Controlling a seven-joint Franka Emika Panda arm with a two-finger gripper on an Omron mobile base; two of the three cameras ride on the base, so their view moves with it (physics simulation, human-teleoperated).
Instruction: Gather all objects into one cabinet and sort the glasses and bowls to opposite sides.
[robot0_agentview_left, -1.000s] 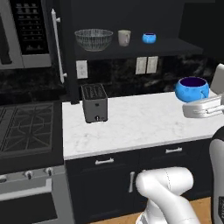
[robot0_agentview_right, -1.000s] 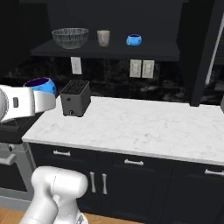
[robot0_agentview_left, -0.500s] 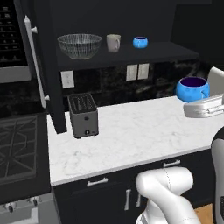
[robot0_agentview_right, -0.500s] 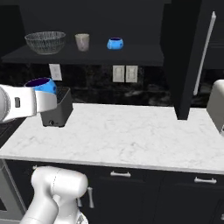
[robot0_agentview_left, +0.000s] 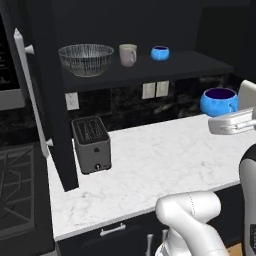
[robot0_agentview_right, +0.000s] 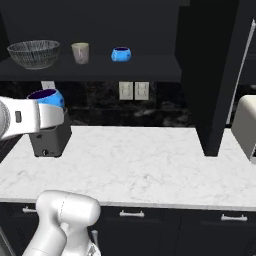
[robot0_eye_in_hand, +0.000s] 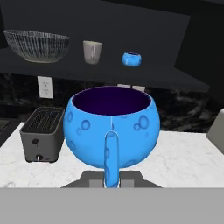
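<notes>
We found the gripper (robot0_eye_in_hand: 112, 181) clamped on the handle of a bright blue bowl (robot0_eye_in_hand: 111, 127), which it held upright in the air above the white marble counter (robot0_agentview_left: 165, 165), clear of any surface. In the left base view that same bowl (robot0_agentview_left: 219, 101) sat at the end of the arm, over the right part of the counter. On the dark shelf (robot0_agentview_left: 190, 65) of the black cabinet (robot0_agentview_left: 50, 100) we saw the clear ribbed bowl (robot0_agentview_left: 86, 59) at the left, the beige cup (robot0_agentview_left: 127, 54) beside it, and the second small blue bowl (robot0_agentview_left: 160, 53) to the cup's right, all apart from each other. A toaster (robot0_agentview_left: 91, 144) stood on the counter below the shelf, just beside the cabinet's open door with its white bar handle (robot0_agentview_left: 30, 95).
</notes>
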